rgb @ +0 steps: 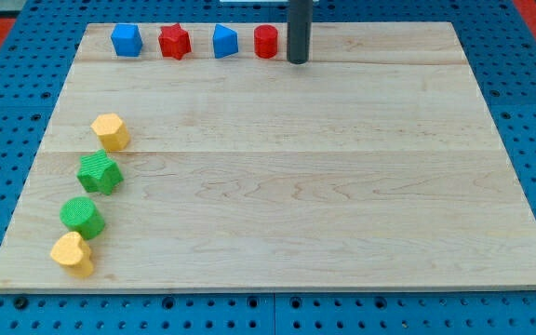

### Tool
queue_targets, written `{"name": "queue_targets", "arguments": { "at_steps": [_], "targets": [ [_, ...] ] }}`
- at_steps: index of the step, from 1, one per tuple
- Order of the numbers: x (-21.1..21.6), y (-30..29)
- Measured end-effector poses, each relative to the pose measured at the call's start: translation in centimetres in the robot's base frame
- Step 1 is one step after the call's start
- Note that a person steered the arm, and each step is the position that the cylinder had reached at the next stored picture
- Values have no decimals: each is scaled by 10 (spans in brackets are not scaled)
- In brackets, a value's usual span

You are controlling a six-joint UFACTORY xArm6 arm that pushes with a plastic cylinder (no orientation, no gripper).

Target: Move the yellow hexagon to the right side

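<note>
Standing w/ my tip [297, 61] at the view's top, just beside the red cylinder [266, 42]; plain rod, no jaws. Yellow hexagon block [110, 131] sits far left. Risk: approach path clips green star block [99, 173] just below it.

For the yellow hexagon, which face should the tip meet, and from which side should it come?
There is no gripping here, only pushing. My tip should meet the yellow hexagon on its face toward the view's left, centred so it slides straight. Its right is open board, and the green star sits just below it, so stay level.
</note>
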State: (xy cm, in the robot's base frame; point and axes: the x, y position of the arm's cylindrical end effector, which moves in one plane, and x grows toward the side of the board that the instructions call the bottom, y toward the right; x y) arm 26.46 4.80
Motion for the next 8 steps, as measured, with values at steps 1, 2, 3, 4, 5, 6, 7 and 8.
{"name": "queue_targets", "arguments": {
  "at_steps": [1, 2, 3, 4, 5, 6, 7, 8],
  "targets": [
    [8, -10],
    [51, -67],
    [89, -151],
    [105, -261],
    [105, -349],
    [121, -353],
    [144, -344],
    [151, -309]
  ]
}}
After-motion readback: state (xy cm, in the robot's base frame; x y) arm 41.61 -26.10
